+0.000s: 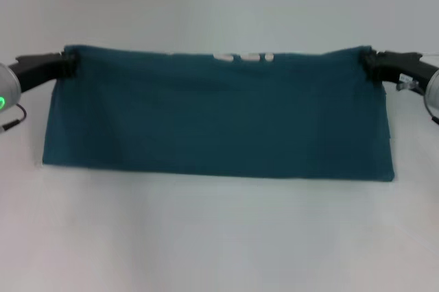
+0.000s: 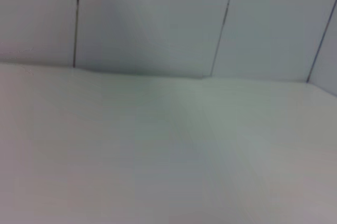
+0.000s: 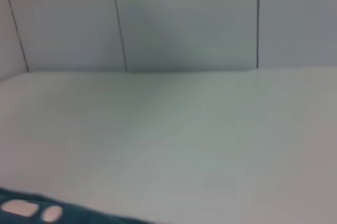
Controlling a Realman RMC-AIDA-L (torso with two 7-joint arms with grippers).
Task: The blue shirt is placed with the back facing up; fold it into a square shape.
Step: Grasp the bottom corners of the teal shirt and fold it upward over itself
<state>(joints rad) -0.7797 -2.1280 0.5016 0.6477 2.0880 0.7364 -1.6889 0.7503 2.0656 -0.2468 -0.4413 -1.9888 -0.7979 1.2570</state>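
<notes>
Left end effector (image 1: 68,66) and right end effector (image 1: 367,64), at upper left and upper right of the frame, each pinch a far corner of the blue shirt (image 1: 219,117), which spans mid-frame on the white surface (image 1: 219,237). A lengthwise fold seems in hand; next, both corners likely need carrying evenly away from the near hem.

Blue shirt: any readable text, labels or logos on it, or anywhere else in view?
White lettering on the blue shirt, at its far edge: only fragments peek out, too blurred to read.
Right wrist view: two white marks on the shirt, unreadable.
Right gripper bears a small white label, unreadable. No other text; left gripper bears none.
</notes>
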